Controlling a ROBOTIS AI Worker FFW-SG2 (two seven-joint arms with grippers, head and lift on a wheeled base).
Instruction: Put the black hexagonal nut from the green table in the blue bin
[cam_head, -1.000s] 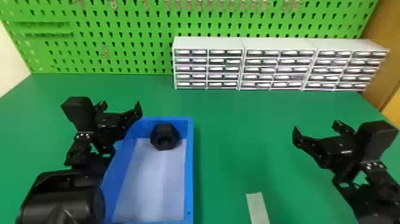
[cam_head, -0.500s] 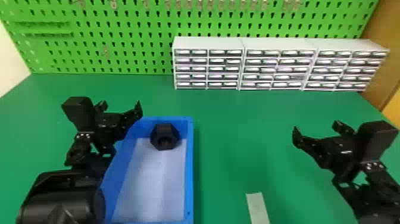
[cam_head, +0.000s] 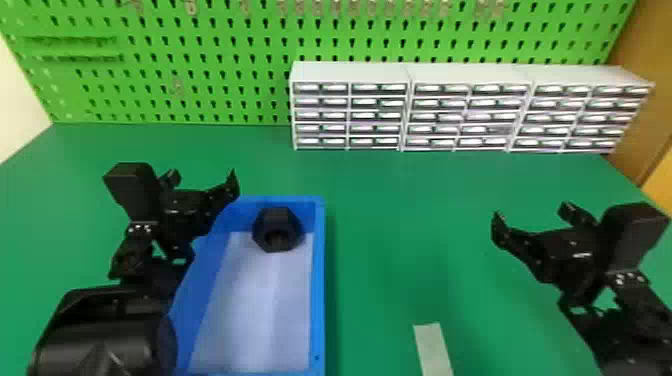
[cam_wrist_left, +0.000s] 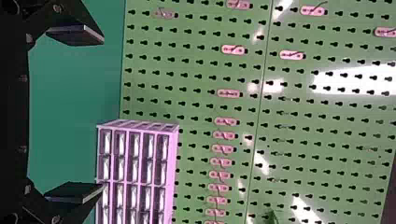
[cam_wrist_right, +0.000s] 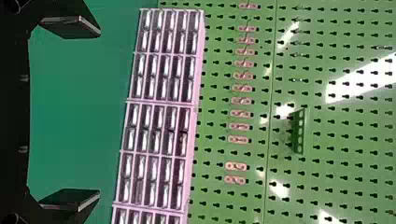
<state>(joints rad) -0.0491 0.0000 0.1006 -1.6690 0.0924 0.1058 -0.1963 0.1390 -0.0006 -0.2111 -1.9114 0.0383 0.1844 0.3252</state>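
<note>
Far to the left of the blue bin (cam_head: 318, 280), a pale wall (cam_head: 15, 100) meets the edge of the green bench (cam_head: 390, 215). The left arm (cam_head: 100, 330) lies along the bin's left side, its thick black body close to the bottom edge of the head view. The left gripper (cam_head: 202, 180) is by the bin's far left corner; its two fingers (cam_wrist_left: 77, 35) stand well apart with nothing between them, so it is released and holds nothing.

The black hexagonal nut (cam_head: 276, 230) is inside the bin, at its far end and nearer the right wall than the left, with its hole turned toward the head camera. The bottom of the bin is whitish.

Beyond the bin, a green pegboard (cam_head: 200, 102) with metal hooks runs across the back. In front of the pegboard, beyond the bin and to its right, white drawer cabinets (cam_head: 410, 72) stand side by side on the bench. A pale flat strip (cam_head: 432, 347) lies to the right of the bin's near part, apart from it.

Farther right of the bin is the right gripper (cam_head: 531, 215), over the bench. It too is released, its fingers (cam_wrist_right: 72, 27) spread and empty. Past it, a brown panel (cam_head: 645, 90) rises at the far right.
</note>
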